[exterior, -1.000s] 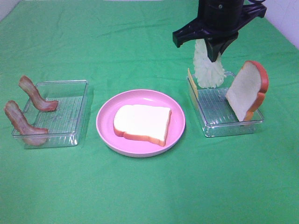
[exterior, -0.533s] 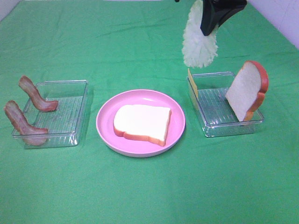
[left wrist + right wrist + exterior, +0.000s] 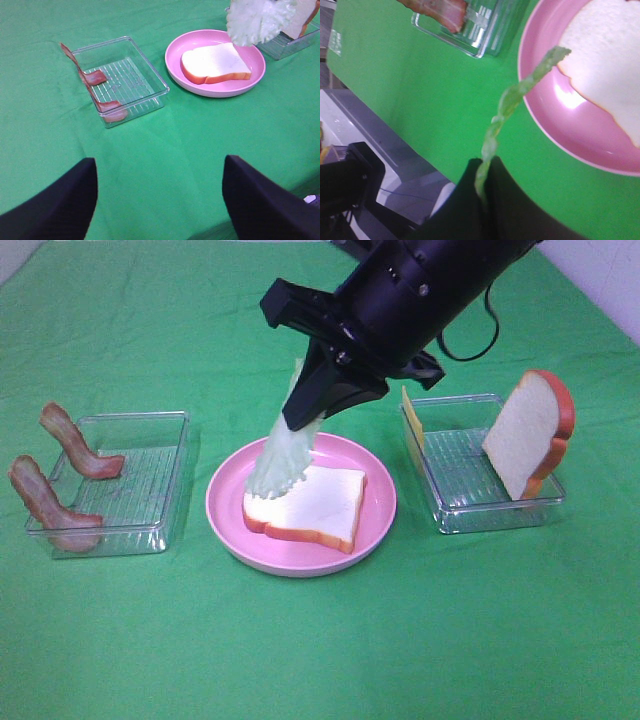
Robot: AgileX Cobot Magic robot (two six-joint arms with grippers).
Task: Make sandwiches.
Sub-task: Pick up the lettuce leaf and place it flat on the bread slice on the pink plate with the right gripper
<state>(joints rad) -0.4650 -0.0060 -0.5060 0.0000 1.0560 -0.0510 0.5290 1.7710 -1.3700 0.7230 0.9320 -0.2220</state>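
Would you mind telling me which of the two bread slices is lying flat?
The bread slice on the pink plate lies flat; the other slice stands on edge in the right tray.

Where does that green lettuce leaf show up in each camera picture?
Exterior high: lettuce leaf hangs mid-picture over the bread slice.
Left wrist: it overlaps the pink plate rim.
Right wrist: edge-on, hanging from the right gripper.
Shared landmark: pink plate.

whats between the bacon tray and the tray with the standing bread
The pink plate holding a flat bread slice, lettuce dangling over it; exterior high view.
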